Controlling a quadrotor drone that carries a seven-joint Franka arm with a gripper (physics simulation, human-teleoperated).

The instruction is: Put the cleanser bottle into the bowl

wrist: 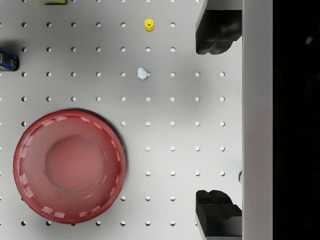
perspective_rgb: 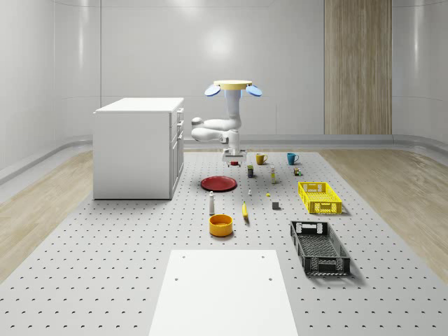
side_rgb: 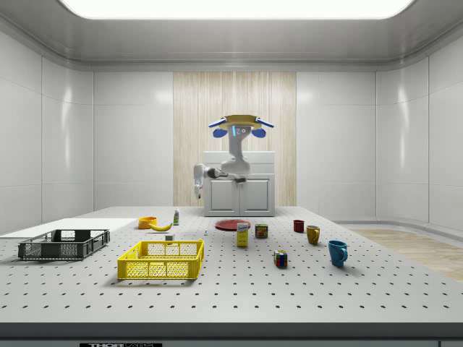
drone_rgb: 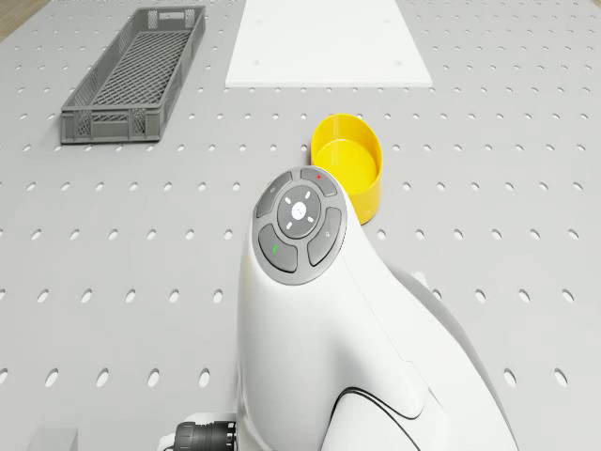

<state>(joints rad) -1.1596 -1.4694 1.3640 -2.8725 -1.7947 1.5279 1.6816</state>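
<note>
The cleanser bottle (perspective_rgb: 211, 203) (side_rgb: 176, 216) is a small white bottle standing upright on the perforated floor, between the red plate and the bowl. The bowl (perspective_rgb: 220, 225) (side_rgb: 147, 223) (drone_rgb: 349, 165) is yellow-orange, sits just in front of the bottle, and has nothing in it. My drone (perspective_rgb: 236, 85) (side_rgb: 241, 123) hovers behind the plate, beside the white cabinet, with its arm (drone_rgb: 329, 319) hanging below. The gripper (perspective_rgb: 234, 159) (wrist: 218, 122) hangs well above the floor next to the red plate, not far from the bottle. It is open, with nothing between its dark fingers (wrist: 218, 32).
A red plate (perspective_rgb: 218, 183) (wrist: 70, 166) lies under and beside the gripper. The white cabinet (perspective_rgb: 138, 147) stands at the whole-scene view's left. A banana (perspective_rgb: 245, 211), a yellow crate (perspective_rgb: 319, 197), a black crate (perspective_rgb: 319, 247), mugs (perspective_rgb: 260, 159) and a white board (perspective_rgb: 224, 290) also lie about.
</note>
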